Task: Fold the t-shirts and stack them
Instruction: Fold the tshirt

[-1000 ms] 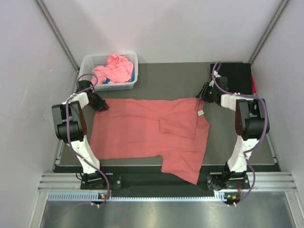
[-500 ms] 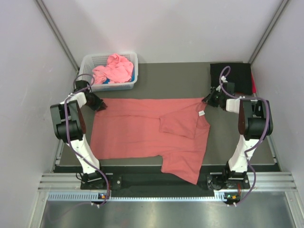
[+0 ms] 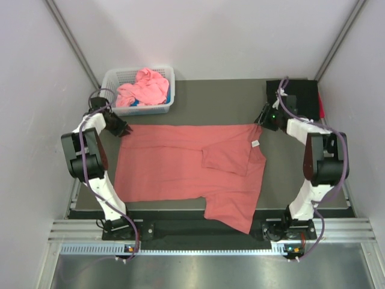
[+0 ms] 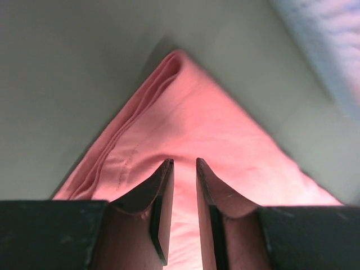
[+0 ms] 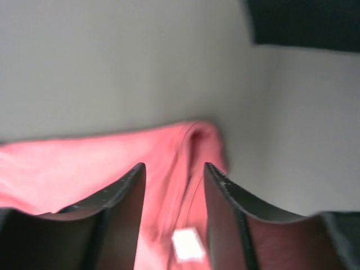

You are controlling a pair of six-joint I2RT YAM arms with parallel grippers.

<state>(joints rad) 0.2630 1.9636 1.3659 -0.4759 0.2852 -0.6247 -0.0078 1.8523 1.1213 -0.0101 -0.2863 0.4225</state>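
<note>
A salmon-red t-shirt (image 3: 180, 162) lies spread on the dark table, one sleeve folded in over its right half and a white label (image 3: 254, 143) showing. My left gripper (image 3: 123, 130) hovers just off the shirt's far left corner (image 4: 214, 124), its jaws a narrow gap apart with nothing between them (image 4: 184, 162). At the far right corner, my right gripper (image 3: 262, 119) stands open (image 5: 174, 165) above the cloth (image 5: 84, 163) and label (image 5: 187, 244). A crumpled pink t-shirt (image 3: 144, 87) lies in the basket. A folded black t-shirt (image 3: 301, 96) rests at the back right.
The white lattice basket (image 3: 120, 75) stands at the back left, close behind my left gripper, with something blue (image 3: 169, 96) under the pink shirt. The red shirt's near sleeve hangs over the table's front edge (image 3: 231, 220). Grey walls close in on both sides.
Both grippers have drawn back and outward from the shirt's far corners. The right corner, held a second ago, now lies flat and the right jaws stand apart.
</note>
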